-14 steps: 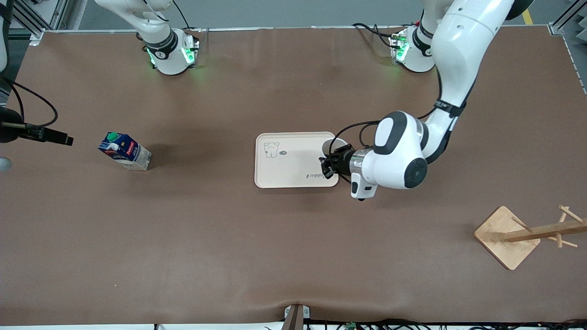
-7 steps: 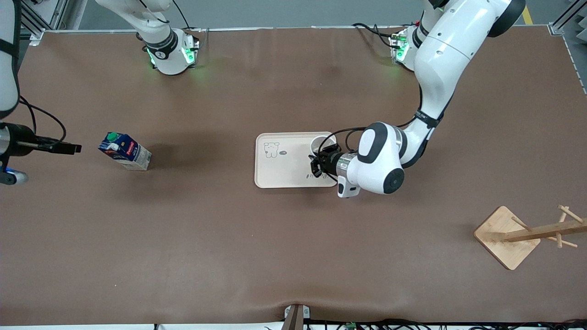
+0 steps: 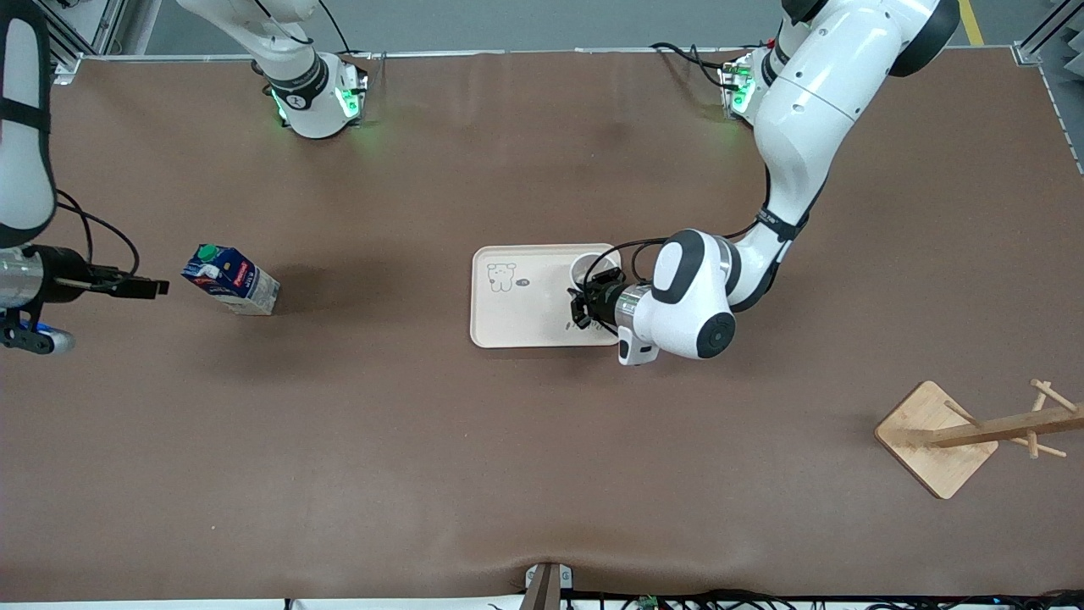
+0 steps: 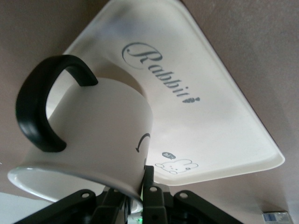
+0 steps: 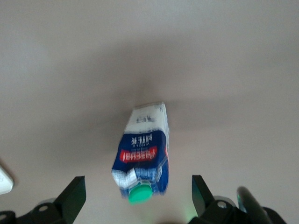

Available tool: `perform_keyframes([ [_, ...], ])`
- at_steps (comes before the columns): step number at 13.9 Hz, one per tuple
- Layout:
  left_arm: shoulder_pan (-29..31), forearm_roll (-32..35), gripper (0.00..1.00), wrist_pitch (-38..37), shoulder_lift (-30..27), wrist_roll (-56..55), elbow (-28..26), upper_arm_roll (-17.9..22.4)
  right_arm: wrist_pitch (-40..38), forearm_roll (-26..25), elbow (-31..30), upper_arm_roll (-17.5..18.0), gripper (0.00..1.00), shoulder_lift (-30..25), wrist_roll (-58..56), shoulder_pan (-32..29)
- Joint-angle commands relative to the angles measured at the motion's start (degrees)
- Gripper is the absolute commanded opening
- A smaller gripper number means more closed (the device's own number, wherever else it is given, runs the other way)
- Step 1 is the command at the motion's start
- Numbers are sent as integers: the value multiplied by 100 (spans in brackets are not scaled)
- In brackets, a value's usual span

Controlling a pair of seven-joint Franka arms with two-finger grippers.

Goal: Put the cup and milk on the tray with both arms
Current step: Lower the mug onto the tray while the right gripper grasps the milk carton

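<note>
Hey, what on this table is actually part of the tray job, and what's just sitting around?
In use:
- cup, held by the shut left gripper over the tray
- milk carton, standing on the table
- right gripper, open, beside the carton

Lying about:
- wooden rack on the left arm's side of the table

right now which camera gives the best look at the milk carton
The right wrist view: the milk fills the middle, green cap and red label readable, between the open right end effector's fingers. The front view shows the milk small, standing on the table. The left wrist view shows only a bit of it.

The brown table (image 3: 542, 474) bears the tray (image 3: 517, 322), milk (image 3: 231, 282) and wooden rack (image 3: 936, 438).
</note>
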Motion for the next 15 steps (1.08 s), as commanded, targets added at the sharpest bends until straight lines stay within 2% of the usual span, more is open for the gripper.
perform_keyframes([
  [1,-55,162,0,27,68,-92,85,28,999,58,-1544,59,100,-872,41,8],
  [6,-46,250,0,27,77,-84,93,54,1106,58,-2266,68,100,-1241,41,148],
  [9,-55,250,0,19,77,-83,93,125,1815,58,-2880,59,100,-1505,32,219],
  [10,-55,250,0,27,86,-83,102,125,2132,40,-3083,59,92,-1558,-38,219],
  [11,-55,250,0,27,94,-83,102,142,2317,40,-3225,59,79,-1594,-47,210],
  [12,-55,250,0,27,129,-92,111,151,2380,14,-3278,59,46,-1603,-65,210],
  [13,-55,250,13,27,156,-92,120,151,2381,5,-3296,59,28,-1603,-143,210],
  [14,-46,250,47,27,173,-84,120,143,2381,5,-3314,59,0,-1594,-309,210],
  [15,-55,259,99,19,174,-83,129,151,2363,5,-3288,59,0,-1603,-380,210],
])
